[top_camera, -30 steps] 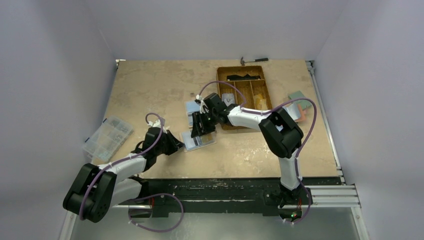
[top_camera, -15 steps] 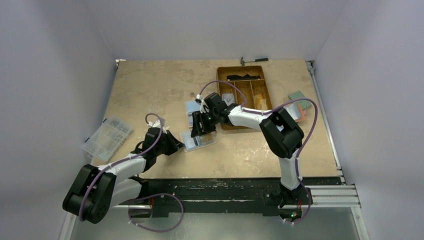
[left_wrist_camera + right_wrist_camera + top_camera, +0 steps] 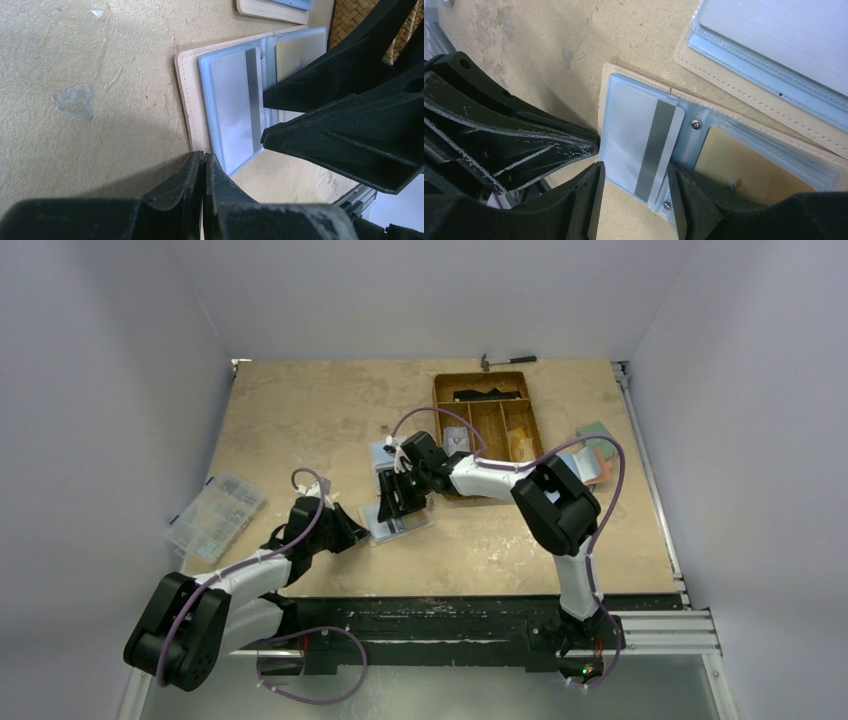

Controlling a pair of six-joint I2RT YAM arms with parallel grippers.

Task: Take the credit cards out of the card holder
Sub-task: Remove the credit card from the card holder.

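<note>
Across the tan table (image 3: 300,410), a brown compartment tray (image 3: 437,400) sits at the far middle. A clear organiser box (image 3: 215,515) lies well apart from it at the left edge, and a hammer (image 3: 507,361) rests just beyond the tray.

Both arms reach toward the centre. The right gripper (image 3: 634,172) points down over the card holder (image 3: 192,95). Its jaws stand apart, one finger on each side of the near end of a credit card (image 3: 634,130). Whether the pads touch the card cannot be told. The left gripper (image 3: 203,156) comes in low from the left with its fingers pressed together and nothing between them. Its tips meet the holder's tan border.

That card holder lies open and flat on the table, just left of the tray. Its clear blue sleeves face up. A second tan holder (image 3: 774,65) lies just beyond it.

The credit card, silvery blue with a grey stripe, sits in the holder's left half. The right half shows a tan face under its sleeve, and whether that is a card cannot be told.
</note>
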